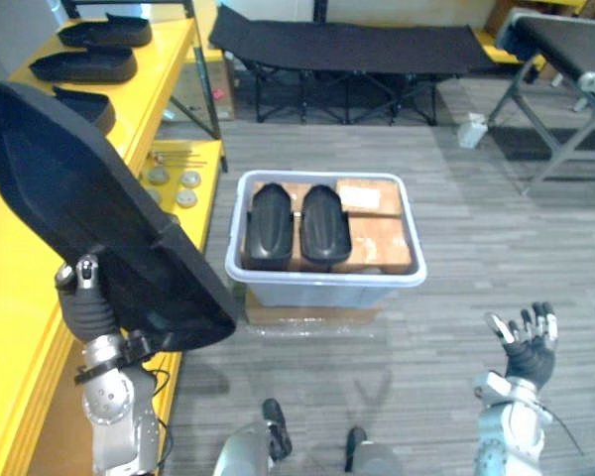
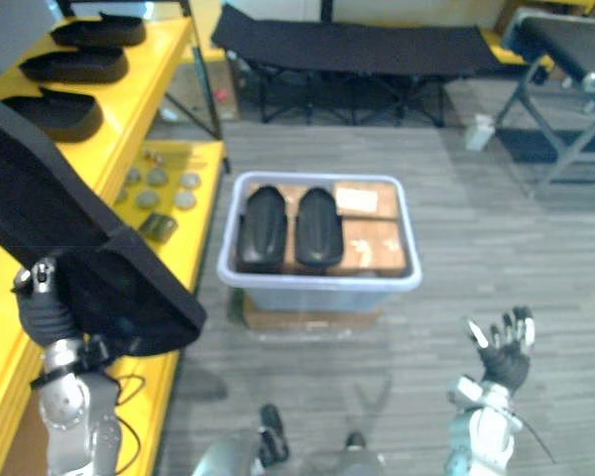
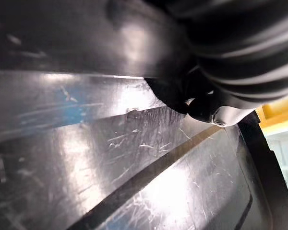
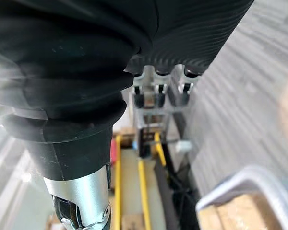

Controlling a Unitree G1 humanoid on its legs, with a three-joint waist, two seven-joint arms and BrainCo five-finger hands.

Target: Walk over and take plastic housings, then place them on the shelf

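- Black plastic takes up your near left. The held housing [image 1: 89, 208] is up in the air and tilted, left of the bin [image 1: 322, 277] and nearer than it, over the yellow shelf [image 1: 10, 297].
- Your left hand [image 1: 84, 297] grips that housing at its lower end. The thumb is clamped on the near face and the rest of the hand is tucked behind the plastic.
- Your right hand [image 1: 528, 337] is right of the bin and nearer than it, above the floor. Its fingers are spread and it carries nothing.
- Inside the bin, two spare housings [image 1: 271, 226] lie side by side in its left half, next to cardboard boxes [image 1: 377, 223] in its right half.
- Just left of the bin, small round parts [image 1: 174, 183] lie on the shelf's lower level.
- Left of the bin and farther back, three shelved housings [image 1: 84, 64] sit in a row on the upper level.
- Beyond the bin stands a black cot [image 1: 347, 45].
- You look to be at the placing step: one housing is picked up but not yet set down.
- Next you likely need to level it and lower it onto bare yellow surface nearer than the shelved row, then let go.
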